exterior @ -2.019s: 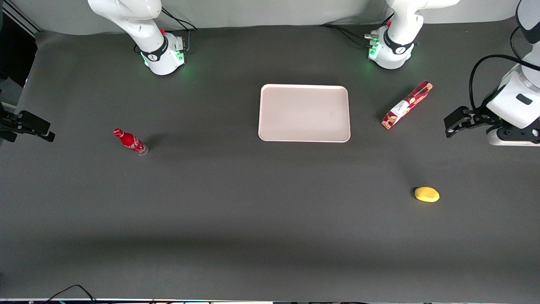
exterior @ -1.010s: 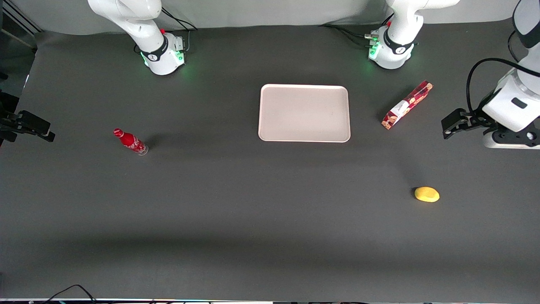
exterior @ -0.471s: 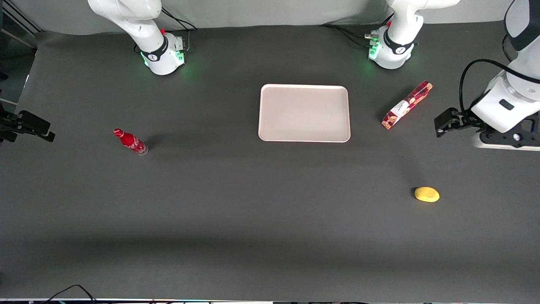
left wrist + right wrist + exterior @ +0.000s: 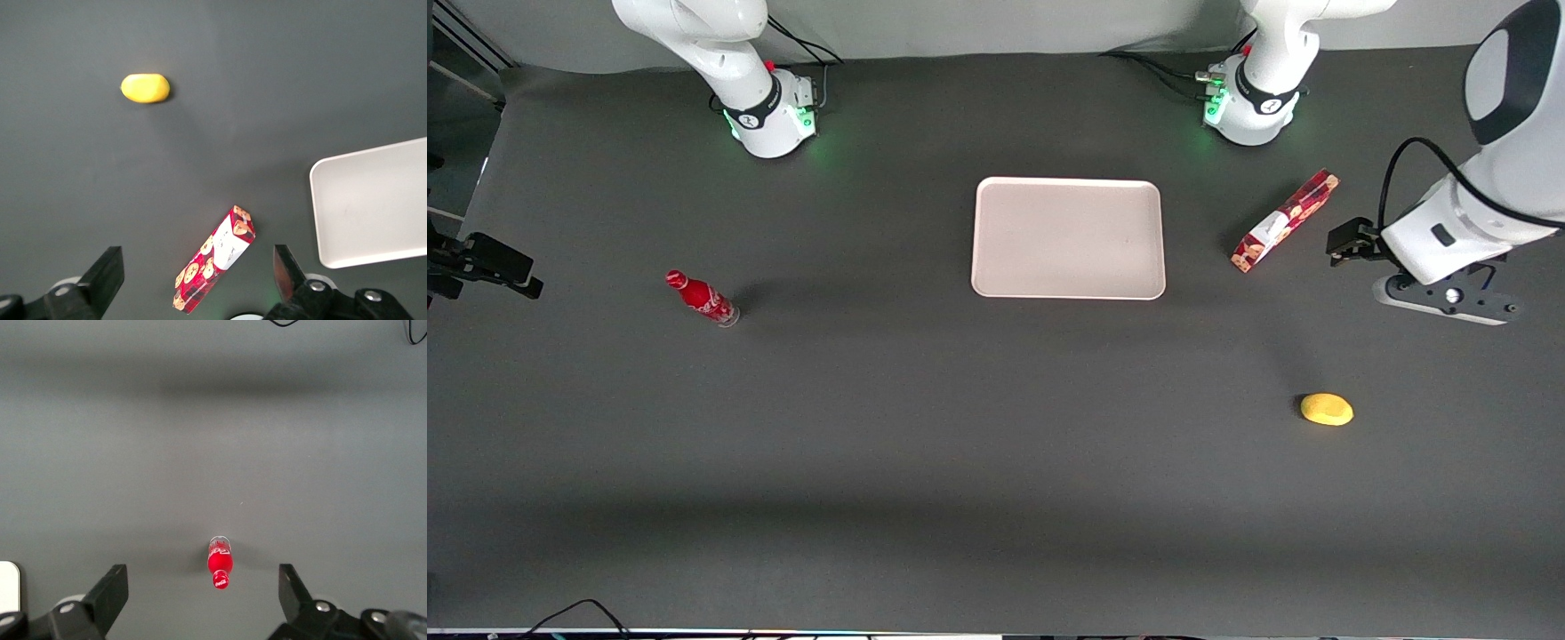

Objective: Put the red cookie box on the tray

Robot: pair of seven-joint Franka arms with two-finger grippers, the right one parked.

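- Nearest the front camera, a yellow lemon-like object [image 4: 1327, 409] lies on the dark desk [image 4: 960, 444] toward the working arm's end, well apart from everything the task needs; in my judgement it is no obstacle.
- Farther back, the gripper [image 4: 197, 270] hangs above the desk just beside the red cookie box [image 4: 1285, 221], not touching it. Its two fingers stand wide apart with nothing between them, which suits an approach meant to straddle the carton's narrow width.
- The red cookie box lies flat and diagonal on the desk, between the gripper and the tray [image 4: 996, 283], apart from both. Its slant probably calls for the wrist to turn before closing.
- The tray sits mid-desk with nothing on it, so the placing is not yet done.
- A small red bottle [image 4: 701, 298] stands toward the parked arm's end, well clear.
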